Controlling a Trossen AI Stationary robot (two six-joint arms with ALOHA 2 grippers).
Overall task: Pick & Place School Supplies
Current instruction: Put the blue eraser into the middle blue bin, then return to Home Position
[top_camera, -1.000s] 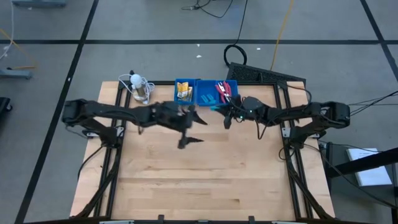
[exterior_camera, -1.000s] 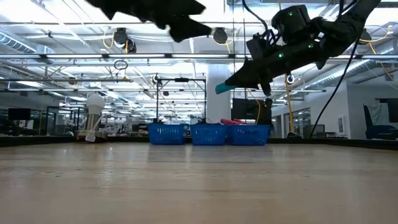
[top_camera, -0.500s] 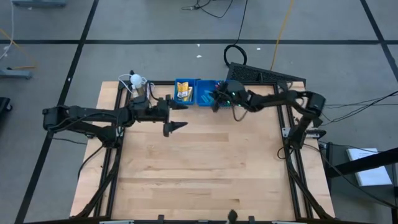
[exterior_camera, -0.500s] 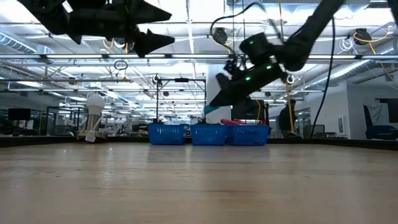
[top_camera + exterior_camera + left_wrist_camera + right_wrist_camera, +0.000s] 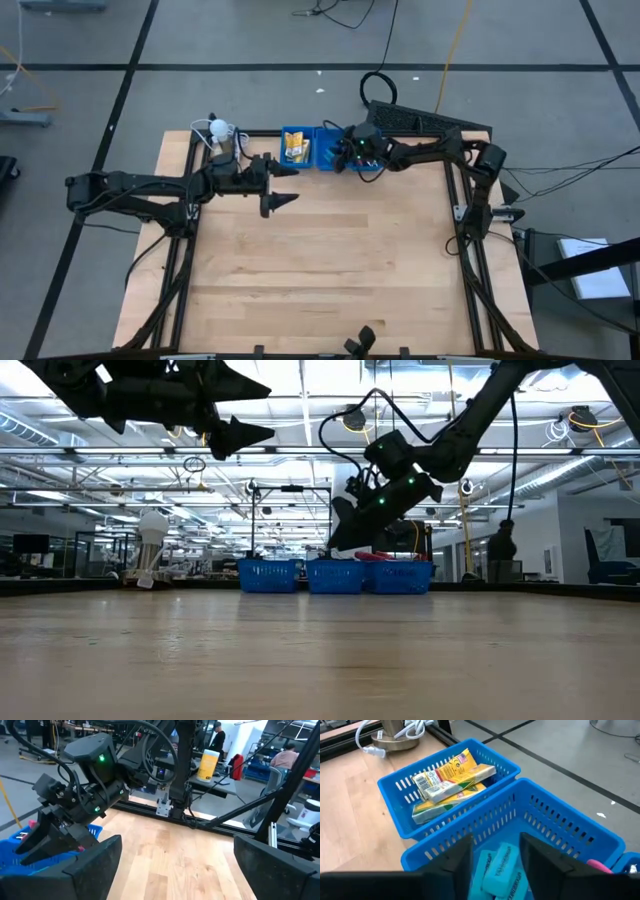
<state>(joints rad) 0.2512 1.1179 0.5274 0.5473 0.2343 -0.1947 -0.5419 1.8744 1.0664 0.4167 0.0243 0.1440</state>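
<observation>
1. The right gripper (image 5: pixel 492 857) hangs over the blue tray's (image 5: pixel 560 810) middle compartment, jaws parted; light-blue erasers (image 5: pixel 500 870) lie between them, lettering unreadable.
2. Yellow packets (image 5: pixel 452 777), barcode showing, lie beyond the jaws.
3. The left gripper (image 5: pixel 283 199) waits released.

The left arm reaches in from the left side and lies stretched almost level above the surface, its wrist pointing toward the right arm. The left gripper (image 5: pixel 284 190) hangs in the air with its fingers (image 5: pixel 92 865) spread wide apart and nothing between them. The right arm stretches from the right side toward the far edge, elbow bent, wrist tipped downward. The right gripper (image 5: pixel 348 158) is low at the far edge, its two fingers (image 5: pixel 457 857) parted, pointing down.
</observation>
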